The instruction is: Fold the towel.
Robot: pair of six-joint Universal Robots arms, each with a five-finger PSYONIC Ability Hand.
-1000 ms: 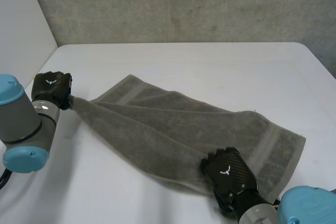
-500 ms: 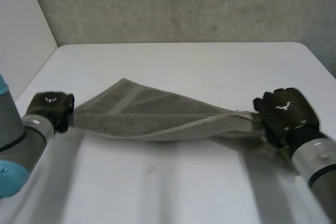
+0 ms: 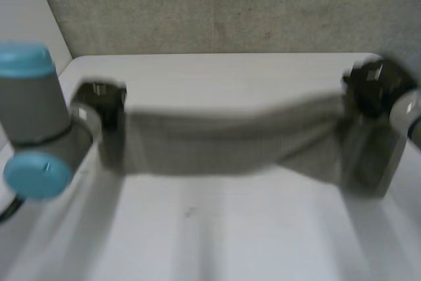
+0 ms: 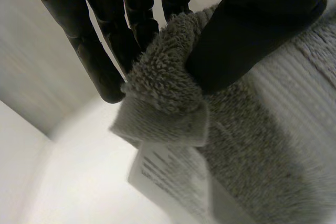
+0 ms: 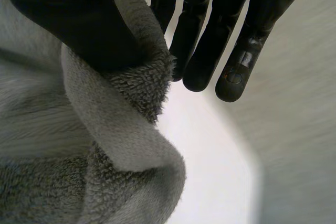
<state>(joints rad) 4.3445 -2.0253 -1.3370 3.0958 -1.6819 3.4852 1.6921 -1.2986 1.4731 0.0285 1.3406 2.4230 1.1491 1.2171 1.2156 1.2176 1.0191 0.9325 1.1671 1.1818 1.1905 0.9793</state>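
I pinched one towel (image 3: 230, 139) corner between thumb and fingers of my left hand (image 3: 105, 100) at the frame's left, and another the same way in my right hand (image 3: 371, 87) at upper right. That stretched the cloth taut across the middle, seemingly lifted off the table (image 3: 217, 235), ready to fold.

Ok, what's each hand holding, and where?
Both hold the grey towel, stretched between them: the left hand pinches a corner by the label, the right hand pinches the opposite end.

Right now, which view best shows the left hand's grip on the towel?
Left wrist view: the left hand pinches a towel corner between thumb and fingers. Head view has that hand at the towel's end; right wrist view has the other end.
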